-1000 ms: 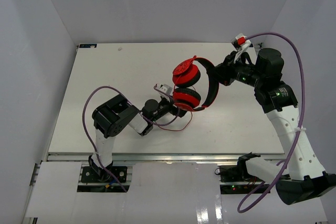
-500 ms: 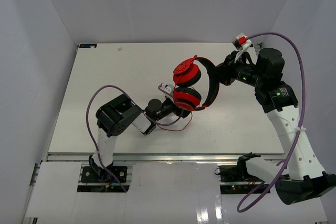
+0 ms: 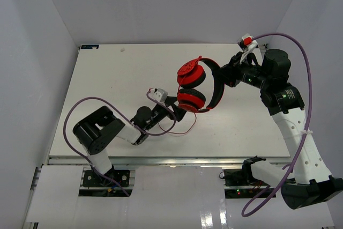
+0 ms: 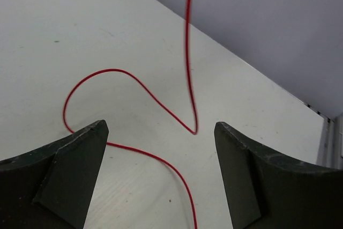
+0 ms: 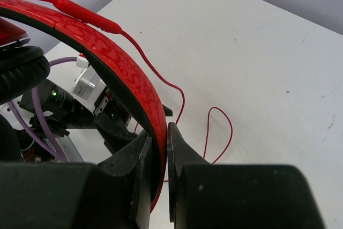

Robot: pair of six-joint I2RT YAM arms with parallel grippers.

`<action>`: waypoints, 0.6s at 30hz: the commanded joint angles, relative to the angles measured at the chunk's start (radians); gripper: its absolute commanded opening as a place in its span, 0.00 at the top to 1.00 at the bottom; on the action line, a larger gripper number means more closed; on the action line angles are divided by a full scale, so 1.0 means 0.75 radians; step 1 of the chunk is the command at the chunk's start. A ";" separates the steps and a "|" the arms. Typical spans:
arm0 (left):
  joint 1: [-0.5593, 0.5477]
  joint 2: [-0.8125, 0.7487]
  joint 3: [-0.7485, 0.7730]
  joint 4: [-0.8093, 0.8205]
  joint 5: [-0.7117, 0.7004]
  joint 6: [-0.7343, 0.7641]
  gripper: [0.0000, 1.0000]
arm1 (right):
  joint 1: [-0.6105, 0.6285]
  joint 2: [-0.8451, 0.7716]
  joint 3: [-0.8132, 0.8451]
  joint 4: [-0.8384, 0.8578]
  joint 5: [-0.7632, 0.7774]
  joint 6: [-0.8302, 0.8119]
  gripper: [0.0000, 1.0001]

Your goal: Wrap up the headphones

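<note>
Headphones (image 3: 195,87) hang above the table (image 3: 107,73), headband (image 5: 134,87) pinched between my right fingers (image 5: 182,156) at three o'clock. Left fingers (image 4: 69,159) spread over the cable (image 4: 144,92) at seven o'clock; it looks limp and light, so I'd pinch its rising strand.

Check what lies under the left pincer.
White table and loops of the red cable from the headphones, seen through the open left pincer. Where the cable passes beneath its fingers is hidden.

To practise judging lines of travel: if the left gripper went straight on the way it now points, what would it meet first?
Probably the thin red cable, which hangs just ahead of the open left gripper and loops on the table; depth is uncertain.
</note>
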 commanded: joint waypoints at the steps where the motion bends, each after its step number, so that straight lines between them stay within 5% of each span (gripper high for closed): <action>1: -0.028 0.077 0.109 0.212 0.363 0.036 0.10 | -0.006 -0.007 0.036 0.058 -0.023 0.052 0.92; 8: -0.088 0.231 0.227 0.234 0.359 0.028 0.10 | -0.006 -0.013 0.028 0.058 -0.024 0.052 0.92; 18: -0.106 0.398 0.409 0.267 0.074 0.007 0.17 | -0.008 -0.021 0.032 0.057 -0.032 0.056 0.92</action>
